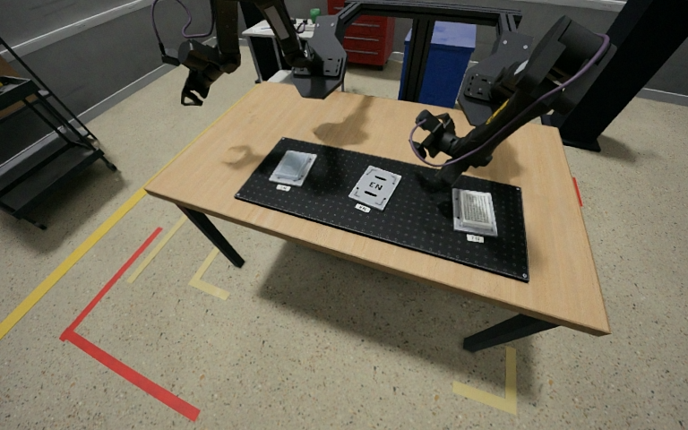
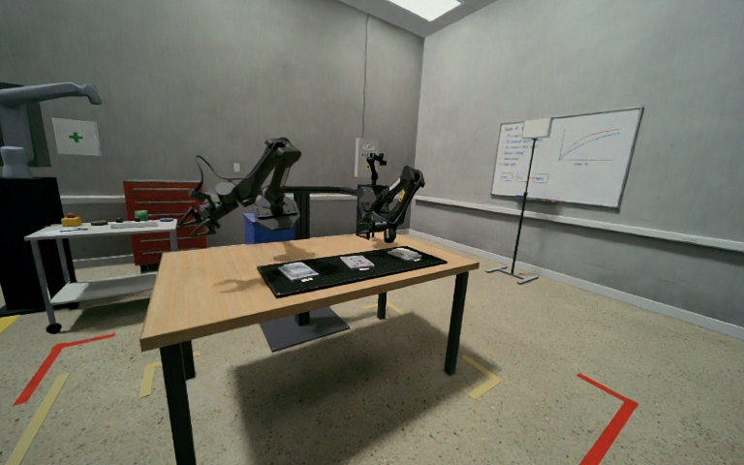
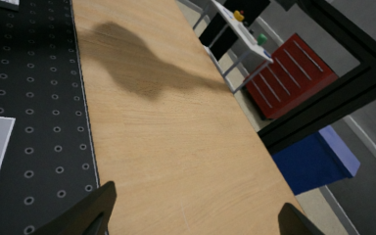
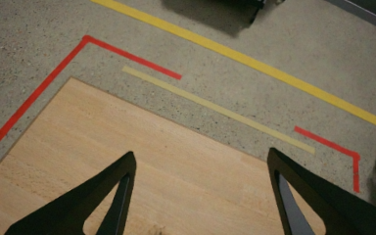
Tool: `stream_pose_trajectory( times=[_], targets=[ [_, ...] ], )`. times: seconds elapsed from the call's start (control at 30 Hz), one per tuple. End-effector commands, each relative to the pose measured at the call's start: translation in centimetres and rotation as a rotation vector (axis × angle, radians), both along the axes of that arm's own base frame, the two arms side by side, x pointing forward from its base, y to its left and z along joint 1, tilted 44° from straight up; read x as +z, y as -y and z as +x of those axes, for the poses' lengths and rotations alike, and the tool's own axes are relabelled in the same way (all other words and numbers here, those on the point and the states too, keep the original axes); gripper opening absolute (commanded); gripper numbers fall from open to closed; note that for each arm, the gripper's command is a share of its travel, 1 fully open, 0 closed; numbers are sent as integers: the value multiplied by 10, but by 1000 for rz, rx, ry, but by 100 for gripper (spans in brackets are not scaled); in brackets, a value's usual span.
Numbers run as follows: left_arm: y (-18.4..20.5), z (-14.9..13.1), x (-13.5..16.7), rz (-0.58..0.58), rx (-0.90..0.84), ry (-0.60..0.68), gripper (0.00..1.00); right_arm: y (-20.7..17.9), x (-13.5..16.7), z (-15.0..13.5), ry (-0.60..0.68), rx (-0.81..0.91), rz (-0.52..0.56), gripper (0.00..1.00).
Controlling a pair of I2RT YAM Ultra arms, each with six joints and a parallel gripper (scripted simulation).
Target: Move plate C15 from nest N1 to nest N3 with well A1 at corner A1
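A black perforated deck mat (image 1: 385, 208) lies on the wooden table. It carries a clear well plate on a nest at one end (image 1: 293, 167), the empty grey landing nest N3 (image 1: 373, 191) in the middle, and a white well plate on a nest at the other end (image 1: 474, 211). The plate labels and the nest signs are too small to read. My left gripper (image 1: 446, 177) is open and empty, low over the bare table behind the mat; its wide-spread fingers show in the left wrist view (image 3: 193, 220). My right gripper (image 1: 193, 93) is open and empty, raised beyond the table's far corner (image 4: 201, 162).
A red drawer cabinet (image 1: 367, 35), a blue bin (image 1: 441, 60) and a white cart (image 2: 98, 227) stand behind the table. A black gantry frame (image 1: 421, 30) holds both arm bases. A dark shelf rack (image 1: 35, 141) stands on the floor beside the table.
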State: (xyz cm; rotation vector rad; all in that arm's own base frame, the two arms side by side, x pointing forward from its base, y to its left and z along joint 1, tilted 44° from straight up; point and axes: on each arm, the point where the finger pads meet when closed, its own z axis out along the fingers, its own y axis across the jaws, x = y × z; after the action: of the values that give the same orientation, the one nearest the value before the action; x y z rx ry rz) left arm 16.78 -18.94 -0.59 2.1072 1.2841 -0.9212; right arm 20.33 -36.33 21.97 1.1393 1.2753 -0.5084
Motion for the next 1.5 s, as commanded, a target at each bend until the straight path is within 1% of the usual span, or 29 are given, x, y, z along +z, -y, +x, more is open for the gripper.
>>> stream_pose_trajectory(
  times=[0.0, 0.07, 0.17, 0.27, 0.37, 0.53, 0.6, 0.63, 0.73, 0.97, 1.07, 1.1, 1.17, 1.2, 1.37, 1.47],
  targets=[
    [0, -1, 1, -2, -2, 1, 100, 0, 3, -1, 4, -3, -7, 100],
    [0, -1, 1, -2, -2, 1, 100, 0, 3, -1, 4, -3, -7, 100],
    [-5, -4, -5, 64, -9, -12, 100, -4, -1, -2, 21, -13, 15, 100],
    [-15, -7, -16, 186, -42, -2, 100, -15, -8, -2, 54, -18, 49, 100],
    [-24, -14, -28, 339, -119, 26, 100, -43, -20, 3, 96, -1, 89, 100],
    [-39, -22, -38, 539, -228, 80, 100, -77, -35, 9, 146, 21, 136, 100],
    [-39, -22, -38, 539, -228, 80, 100, -77, -35, 9, 146, 21, 136, 100],
    [-44, -22, -40, 584, -246, 91, 100, -81, -38, 9, 157, 18, 145, 100],
    [-56, -23, -43, 725, -330, 152, 100, -105, -48, 13, 190, 36, 174, 100],
    [-75, -17, -36, 967, -482, 302, 100, -143, -62, 21, 249, 68, 218, 100],
    [-81, -11, -30, 1064, -548, 377, 100, -157, -64, 24, 286, 82, 227, 100],
    [-83, -9, -28, 1095, -570, 403, 100, -162, -66, 25, 294, 87, 232, 100],
    [-83, -9, -28, 1095, -570, 403, 100, -162, -66, 25, 294, 87, 232, 100],
    [-86, -6, -25, 1131, -589, 429, 100, -164, -66, 25, 307, 82, 236, 100],
    [-88, 7, -7, 1288, -714, 598, 100, -191, -77, 32, 343, 113, 270, 100],
    [-87, 14, 5, 1368, -780, 695, 100, -203, -78, 35, 382, 127, 283, 100]
  ],
)
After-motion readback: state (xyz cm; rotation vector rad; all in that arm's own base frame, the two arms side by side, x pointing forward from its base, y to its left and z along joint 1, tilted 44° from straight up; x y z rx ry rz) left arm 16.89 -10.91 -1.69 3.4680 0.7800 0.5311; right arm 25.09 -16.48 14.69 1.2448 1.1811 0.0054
